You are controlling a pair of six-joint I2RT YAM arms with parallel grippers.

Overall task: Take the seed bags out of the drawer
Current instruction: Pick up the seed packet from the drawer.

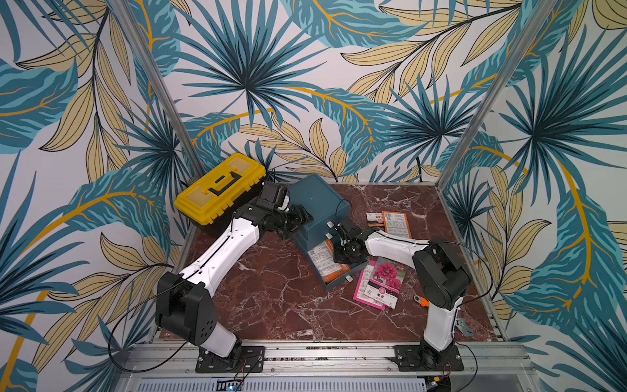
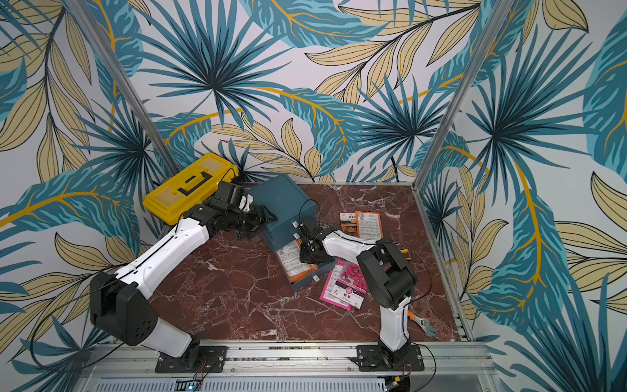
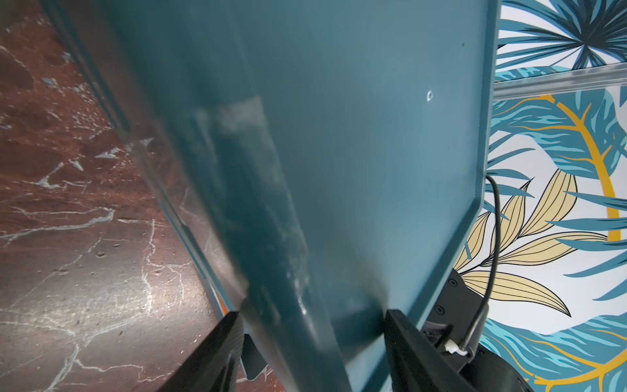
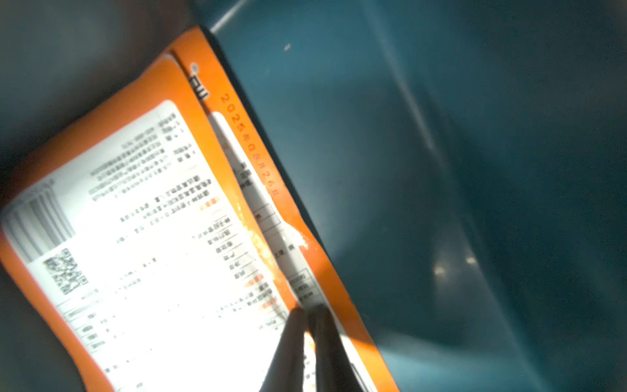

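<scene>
right gripper [image 4: 307, 314] closed, apparently on top seed bag [image 4: 142, 220] in drawer [image 1: 356, 268], 5 o'clock of cabinet [image 1: 315, 197] | left gripper [image 3: 312, 314] part open at cabinet | risk: thin pinch slips

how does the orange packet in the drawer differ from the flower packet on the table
The orange packet lies in the drawer, text up; the flower packet lies on the table, picture up. The orange packet rests on a second orange packet; the flower packet on a magenta packet. Both lie flat.
</scene>
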